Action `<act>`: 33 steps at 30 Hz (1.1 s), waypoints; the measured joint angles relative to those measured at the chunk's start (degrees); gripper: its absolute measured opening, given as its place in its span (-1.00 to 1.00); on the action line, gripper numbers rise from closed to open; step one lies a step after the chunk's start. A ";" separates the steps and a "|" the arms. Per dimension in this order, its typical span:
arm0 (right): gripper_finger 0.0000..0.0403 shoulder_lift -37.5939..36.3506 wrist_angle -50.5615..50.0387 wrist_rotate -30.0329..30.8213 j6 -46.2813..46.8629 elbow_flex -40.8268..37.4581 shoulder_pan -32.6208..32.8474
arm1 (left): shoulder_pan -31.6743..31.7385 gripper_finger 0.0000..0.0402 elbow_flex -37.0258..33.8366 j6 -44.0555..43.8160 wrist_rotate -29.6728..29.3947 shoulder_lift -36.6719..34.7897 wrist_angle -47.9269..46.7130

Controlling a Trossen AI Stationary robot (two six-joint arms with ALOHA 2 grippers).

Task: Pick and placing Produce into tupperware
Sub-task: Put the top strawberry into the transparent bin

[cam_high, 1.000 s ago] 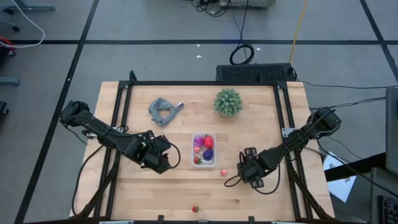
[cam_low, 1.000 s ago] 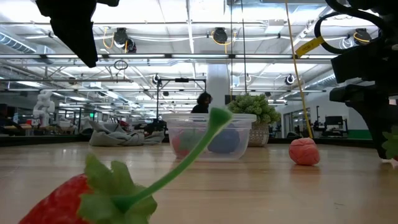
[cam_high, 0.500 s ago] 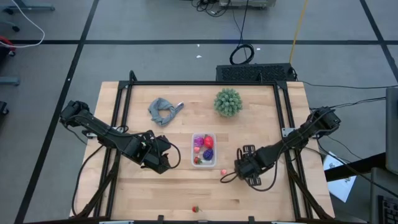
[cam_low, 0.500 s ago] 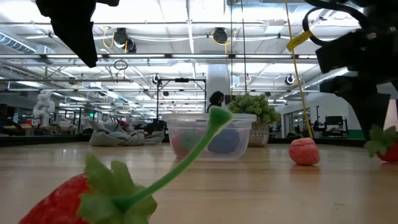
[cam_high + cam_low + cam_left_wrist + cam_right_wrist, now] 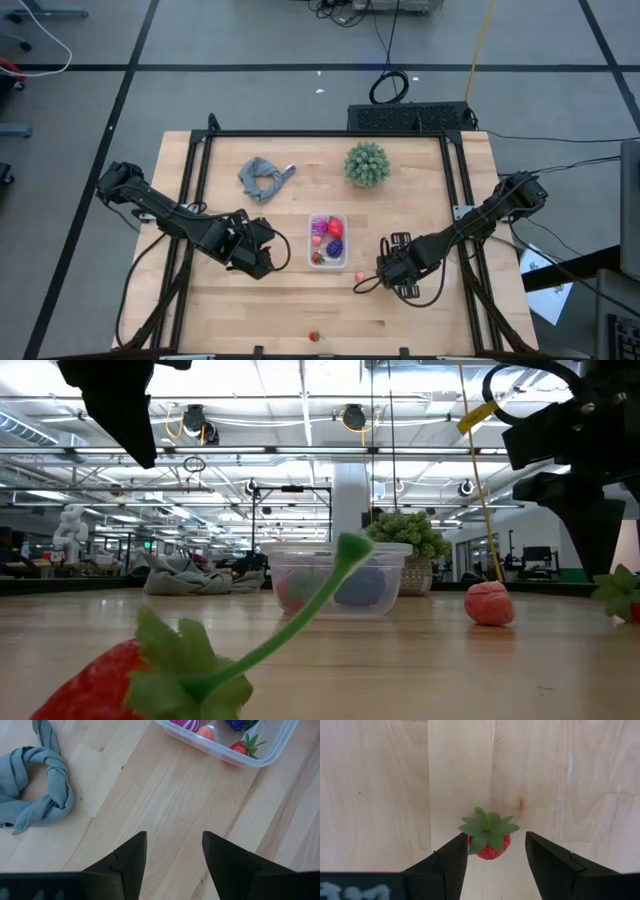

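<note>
The clear tupperware [image 5: 328,240] stands mid-table and holds magenta, red and purple produce plus a small strawberry [image 5: 246,747]. My right gripper [image 5: 383,272] hangs to its right, open. Its fingers stand either side of a leafy red strawberry [image 5: 490,847], which shows at the low view's edge [image 5: 622,592]. A pink round fruit [image 5: 359,277] lies on the wood between that gripper and the tupperware. Another strawberry [image 5: 314,336] lies by the near edge, huge in the low view [image 5: 110,680]. My left gripper [image 5: 174,837] waits open, left of the tupperware.
The spiky green plant [image 5: 367,163] stands beyond the tupperware toward the far edge. The knotted grey cloth [image 5: 264,177] lies to the plant's left and shows in the left wrist view [image 5: 40,795]. Black frame rails [image 5: 455,170] run along the table's sides.
My right gripper has shifted a little toward the table's left, nearer the pink fruit and the tupperware. The produce and the tupperware have stayed put.
</note>
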 joint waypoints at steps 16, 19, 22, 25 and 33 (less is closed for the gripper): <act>-0.07 0.00 2.55 -1.24 1.39 -2.73 0.00 | 0.00 -0.01 0.00 0.44 0.00 0.00 0.00; -0.07 0.00 2.52 -1.22 1.42 -2.73 0.00 | 0.00 -0.01 0.00 0.44 0.00 0.00 0.00; -0.09 0.00 2.55 -1.22 1.49 -2.73 0.00 | 0.00 -0.01 0.00 0.44 0.00 0.00 0.00; -0.16 0.00 2.58 -1.22 1.49 -2.74 0.00 | 0.00 -0.01 0.00 0.42 0.00 0.00 0.00; -0.34 -0.07 3.07 -1.22 1.44 -2.75 0.00 | 0.00 -0.01 0.00 0.02 0.02 0.00 0.00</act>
